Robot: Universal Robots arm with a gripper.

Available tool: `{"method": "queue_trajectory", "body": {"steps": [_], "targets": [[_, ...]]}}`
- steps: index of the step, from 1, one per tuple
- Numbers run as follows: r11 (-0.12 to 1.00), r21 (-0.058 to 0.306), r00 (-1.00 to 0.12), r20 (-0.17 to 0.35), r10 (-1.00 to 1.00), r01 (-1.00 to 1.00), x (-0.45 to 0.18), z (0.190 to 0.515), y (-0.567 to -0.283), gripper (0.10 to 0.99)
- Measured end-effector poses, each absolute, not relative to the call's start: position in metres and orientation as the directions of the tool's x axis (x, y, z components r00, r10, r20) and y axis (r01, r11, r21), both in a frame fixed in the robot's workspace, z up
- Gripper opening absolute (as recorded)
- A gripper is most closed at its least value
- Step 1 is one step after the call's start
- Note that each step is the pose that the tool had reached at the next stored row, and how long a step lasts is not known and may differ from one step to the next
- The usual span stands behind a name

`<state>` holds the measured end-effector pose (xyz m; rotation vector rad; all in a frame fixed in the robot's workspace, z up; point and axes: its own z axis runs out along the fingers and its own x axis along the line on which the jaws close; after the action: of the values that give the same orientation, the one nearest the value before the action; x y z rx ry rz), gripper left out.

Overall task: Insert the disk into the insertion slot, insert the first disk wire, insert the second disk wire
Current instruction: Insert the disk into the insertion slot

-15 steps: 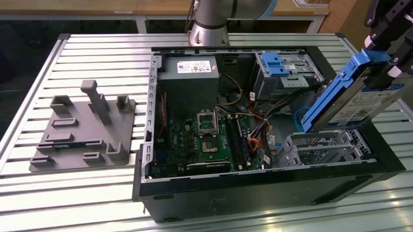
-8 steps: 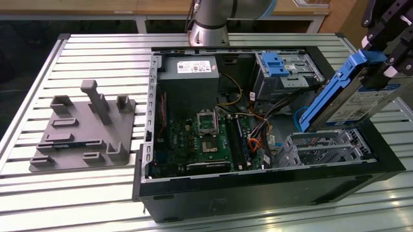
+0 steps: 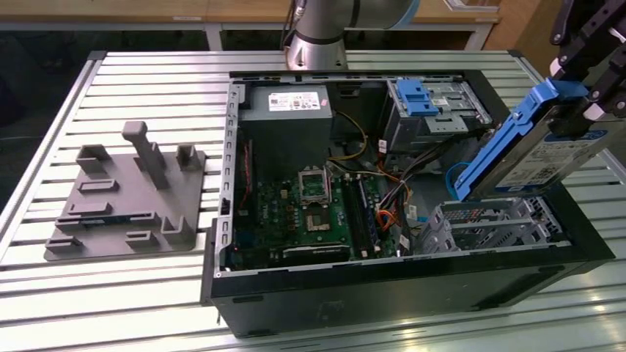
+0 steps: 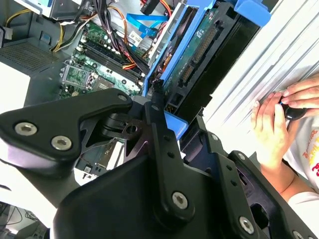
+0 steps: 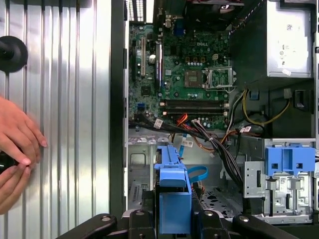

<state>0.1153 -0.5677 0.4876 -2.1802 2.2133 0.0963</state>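
Ribbed metal tabletop (image 3: 127, 293) carries an open black computer case (image 3: 391, 290). Above its boxy silver perforated drive cage (image 3: 494, 224), the black gripper (image 3: 577, 110) clamps the flat silver hard drive in a blue plastic frame (image 3: 547, 158), tilted, apparently for lining up entry.

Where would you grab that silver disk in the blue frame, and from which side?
Probably at its upper end, coming from above, as the gripper clamps the disk now. The disk is flat and long and hangs tilted, its lower end pointing toward the insertion slot, so that end should stay free.
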Motion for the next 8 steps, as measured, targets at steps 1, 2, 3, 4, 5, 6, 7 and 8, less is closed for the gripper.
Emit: {"method": "queue_trajectory", "body": {"steps": [1,2,3,4,5,6,7,8], "targets": [[0.014,0.021,-0.016,-0.067,-0.998,-1.0,0.1154,0.4874,-0.5677,0.361],[0.014,0.021,-0.016,-0.068,-0.998,-1.0,0.1154,0.487,-0.5678,0.361],[0.014,0.021,-0.016,-0.068,-0.998,-1.0,0.1155,0.4867,-0.5678,0.361],[0.014,0.021,-0.015,-0.067,-0.998,-1.0,0.1157,0.4865,-0.5678,0.361],[0.014,0.021,-0.015,-0.067,-0.998,-1.0,0.1157,0.4861,-0.5678,0.361],[0.013,0.021,-0.015,-0.067,-0.998,-1.0,0.1158,0.4858,-0.5678,0.361],[0.013,0.021,-0.014,-0.067,-0.998,-1.0,0.1158,0.4854,-0.5678,0.361],[0.012,0.021,-0.014,-0.067,-0.998,-1.0,0.1159,0.485,-0.5678,0.361]]}}
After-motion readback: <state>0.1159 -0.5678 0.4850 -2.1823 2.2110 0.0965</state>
